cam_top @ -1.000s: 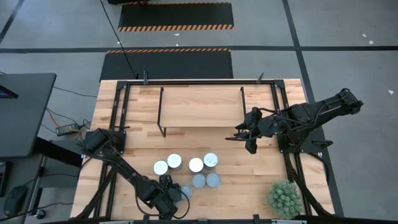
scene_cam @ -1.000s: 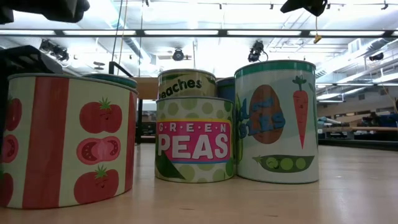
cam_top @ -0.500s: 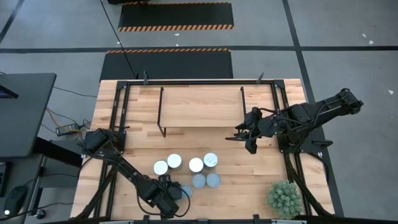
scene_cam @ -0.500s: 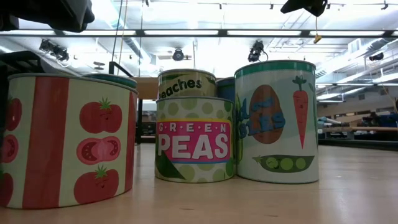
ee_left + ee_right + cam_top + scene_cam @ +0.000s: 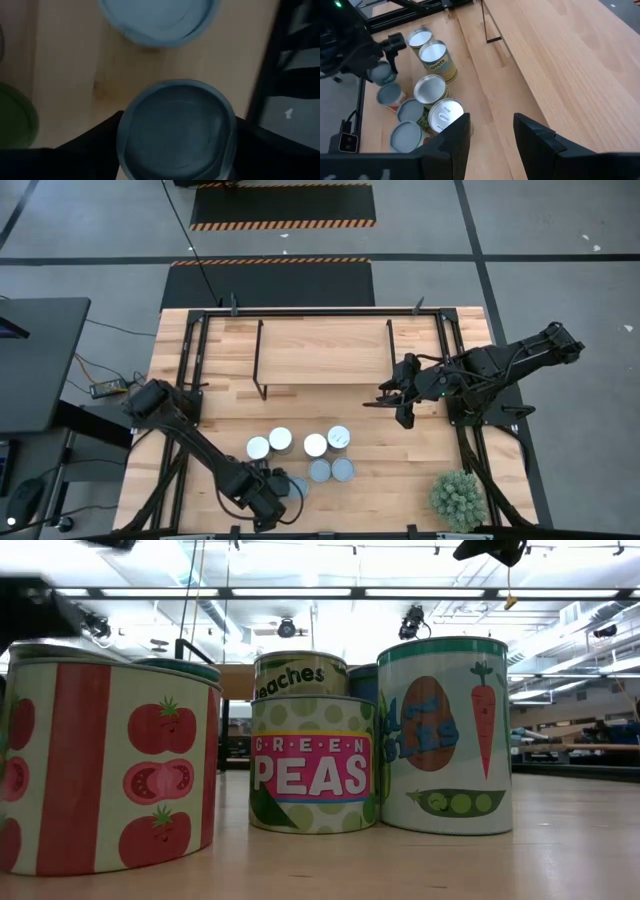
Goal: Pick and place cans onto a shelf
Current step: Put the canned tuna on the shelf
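cans (image 5: 318, 444) sit on table (image 5: 400, 460); shelf (image 5: 325, 350) bare; left gripper (image 5: 175, 165) clamps one.

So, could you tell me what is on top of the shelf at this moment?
Nothing: the shelf shows only bare wood in the high view. The cans stand on the table in front of it. The table beneath the board is hidden.

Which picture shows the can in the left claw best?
The left wrist view: the blue-grey can fills it, sitting between the left claw fingers. The high view shows only a sliver under the arm, the right wrist view a small lifted can, the low view nothing clear.
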Robot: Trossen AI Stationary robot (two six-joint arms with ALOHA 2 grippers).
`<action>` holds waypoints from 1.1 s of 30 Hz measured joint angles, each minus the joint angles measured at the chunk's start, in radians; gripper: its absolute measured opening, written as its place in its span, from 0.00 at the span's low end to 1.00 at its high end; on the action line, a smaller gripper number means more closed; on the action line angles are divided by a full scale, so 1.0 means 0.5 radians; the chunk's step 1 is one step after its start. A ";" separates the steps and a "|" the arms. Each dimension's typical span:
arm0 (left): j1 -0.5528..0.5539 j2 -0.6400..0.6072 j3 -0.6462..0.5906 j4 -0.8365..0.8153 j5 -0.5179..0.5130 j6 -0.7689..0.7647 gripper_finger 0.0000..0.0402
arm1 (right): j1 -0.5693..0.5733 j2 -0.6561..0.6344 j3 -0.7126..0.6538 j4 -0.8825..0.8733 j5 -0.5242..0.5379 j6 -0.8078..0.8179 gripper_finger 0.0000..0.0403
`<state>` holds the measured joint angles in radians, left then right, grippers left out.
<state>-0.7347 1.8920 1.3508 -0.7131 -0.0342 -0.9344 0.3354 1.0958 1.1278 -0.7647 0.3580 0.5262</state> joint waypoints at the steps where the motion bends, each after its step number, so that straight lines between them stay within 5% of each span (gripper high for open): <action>1: 0.007 -0.024 0.017 -0.024 0.013 0.006 0.73 | -0.003 -0.004 0.000 -0.002 -0.007 -0.007 0.39; 16: 0.341 -0.137 0.508 -0.442 0.138 0.392 0.73 | -0.132 -0.255 0.000 -0.129 -0.024 -0.043 0.39; 25: 0.703 -0.141 0.798 -0.849 -0.100 0.900 0.73 | -0.132 -0.318 0.000 -0.129 -0.023 -0.014 0.39; 33: 1.120 -0.141 0.824 -0.848 -0.154 1.328 0.73 | -0.132 -0.326 0.000 -0.135 -0.023 -0.011 0.39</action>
<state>-0.1747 1.8217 1.7630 -1.1369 -0.1114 -0.2705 0.2695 0.9330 1.1278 -0.8321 0.3466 0.5208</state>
